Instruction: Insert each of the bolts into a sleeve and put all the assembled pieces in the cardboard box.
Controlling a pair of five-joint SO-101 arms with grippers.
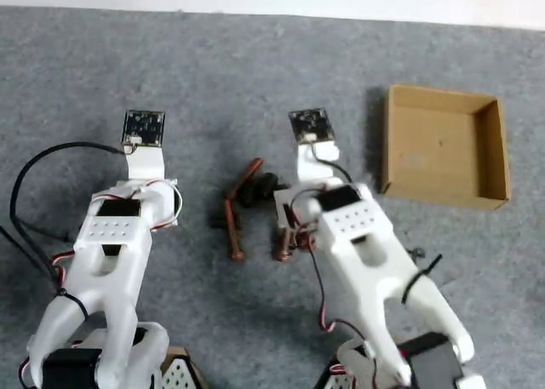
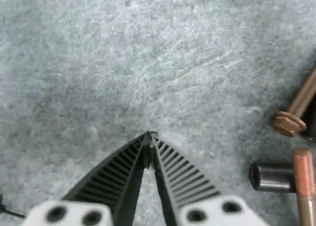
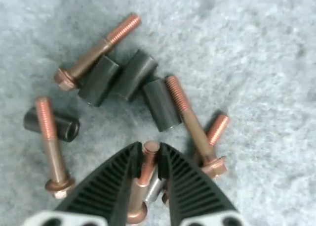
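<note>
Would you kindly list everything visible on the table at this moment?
bolts: five, copper, piled with the sleeves between the arms
sleeves: five, dark, in the same pile
cardboard box: one, brown, at the table's far right in the high view
table: one, grey, under everything
arms: two, white, either side of the pile
left gripper: one, black fingers, shut, over the grey surface beside the pile
right gripper: one, black fingers, shut on one bolt
</note>
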